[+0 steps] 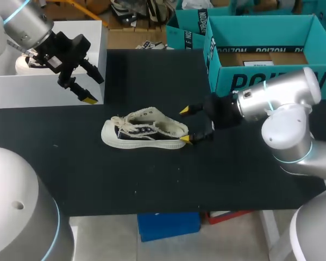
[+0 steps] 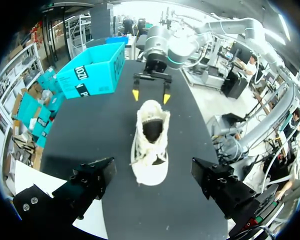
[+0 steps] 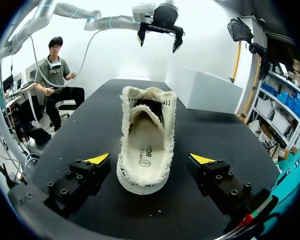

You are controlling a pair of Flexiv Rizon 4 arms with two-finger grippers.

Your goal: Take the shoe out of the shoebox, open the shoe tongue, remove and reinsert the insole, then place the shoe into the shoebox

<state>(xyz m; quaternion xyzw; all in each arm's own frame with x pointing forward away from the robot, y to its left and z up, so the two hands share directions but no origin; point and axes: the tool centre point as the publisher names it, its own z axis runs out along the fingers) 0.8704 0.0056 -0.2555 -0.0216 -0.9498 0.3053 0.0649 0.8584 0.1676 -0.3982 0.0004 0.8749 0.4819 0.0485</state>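
Shoe point(image 3: 144, 145) heel between open right jaws; neither touching

Count: 1 shoe point(image 1: 144, 130) w/ 1 insole point(image 3: 142, 145) inside, 1 table point(image 1: 152, 179) under it, 1 white shoebox point(image 1: 43, 89) past shoe's toe end, 1 teal box point(image 1: 250, 81) past its heel end, & 2 pincers, i.e. right pincer point(image 1: 185, 125) at shoe's heel, left pincer point(image 1: 95, 88) above shoe's toe side.

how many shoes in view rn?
1 for sure: the shoe sits on its sole mid-table, heel between the right gripper's open fingers. A pale shape inside the white shoebox may be a second; too hidden to tell.
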